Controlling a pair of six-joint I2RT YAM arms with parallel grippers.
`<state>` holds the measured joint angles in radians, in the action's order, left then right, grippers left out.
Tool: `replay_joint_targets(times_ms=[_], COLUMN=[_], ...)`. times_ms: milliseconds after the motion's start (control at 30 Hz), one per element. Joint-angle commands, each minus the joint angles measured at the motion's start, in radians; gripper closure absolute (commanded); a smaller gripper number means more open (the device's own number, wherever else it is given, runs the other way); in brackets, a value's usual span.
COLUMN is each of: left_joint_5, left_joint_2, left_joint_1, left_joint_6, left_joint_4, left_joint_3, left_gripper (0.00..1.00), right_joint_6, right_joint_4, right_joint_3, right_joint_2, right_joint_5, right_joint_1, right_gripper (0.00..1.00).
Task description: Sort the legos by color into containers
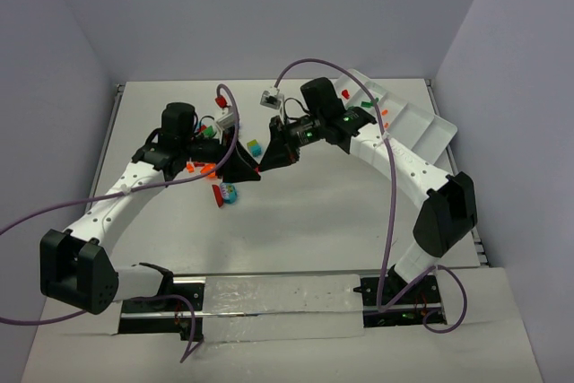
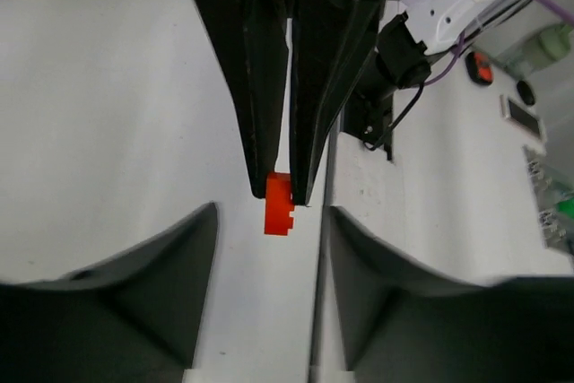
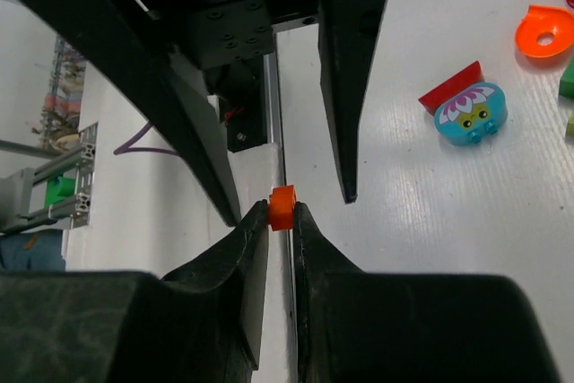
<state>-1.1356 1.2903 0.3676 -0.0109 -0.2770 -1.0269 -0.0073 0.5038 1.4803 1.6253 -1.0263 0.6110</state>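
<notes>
A small orange lego [image 3: 283, 200] is pinched between the fingertips of my right gripper [image 3: 282, 214], which is shut on it above the table. My left gripper [image 2: 272, 221] faces it tip to tip. Its jaws stand open on either side of the same lego [image 2: 279, 208] without touching it. In the top view the two grippers meet mid-table, left gripper [image 1: 244, 170] and right gripper [image 1: 269, 161], and the held lego shows there as a small red-orange spot. The white tray of containers [image 1: 421, 123] lies at the back right with a few red, green and orange legos in it.
Loose legos lie left of the grippers: orange ones [image 1: 202, 168], a cyan piece with a red one [image 1: 224, 193], a green-yellow pair [image 1: 256, 146] and a red one [image 1: 221, 99]. The right wrist view shows the cyan figure piece [image 3: 471, 116] and an orange ring [image 3: 543, 33].
</notes>
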Motion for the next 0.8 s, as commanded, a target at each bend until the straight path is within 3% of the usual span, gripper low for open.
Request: replay_joint_targets(times_ms=[0,33,100,167,333,500,767], left_joint_5=[0.095,0.122,0.213,0.279,0.411,0.518,0.681], left_joint_2=[-0.021,-0.027,-0.042,-0.049,-0.043,-0.02,-0.001], left_joint_1=[0.001,-0.003,-0.027,-0.072,-0.166,-0.19,-0.19], left_joint_6=[0.103,0.113,0.128,0.134,0.089,0.022,-0.051], left_joint_4=[-0.09,-0.115,-0.138,-0.166,-0.166,-0.122,-0.062], left_joint_3=[-0.038,-0.044,-0.063,-0.082,-0.11,-0.092,-0.082], left_gripper=[0.2,0.06,0.01,0.01,0.01,0.01,0.01], right_joint_6=[-0.041,-0.052,-0.091,-0.131,-0.233,-0.247,-0.213], right_joint_4=[0.034,0.044,0.082,0.126,0.213,0.186,0.179], right_joint_3=[0.008,0.003,-0.006,-0.011,0.038,0.133,0.401], right_joint_2=[-0.064,-0.071,-0.078,-0.081,-0.016,0.139,0.395], right_joint_5=[0.036,0.049,0.068,0.105,0.39,0.644,0.862], right_joint_1=[-0.028,-0.048,-0.123,-0.218,-0.398,-0.573,-0.69], right_gripper=[1.0,1.0,1.0,1.0,1.0,1.0,1.0])
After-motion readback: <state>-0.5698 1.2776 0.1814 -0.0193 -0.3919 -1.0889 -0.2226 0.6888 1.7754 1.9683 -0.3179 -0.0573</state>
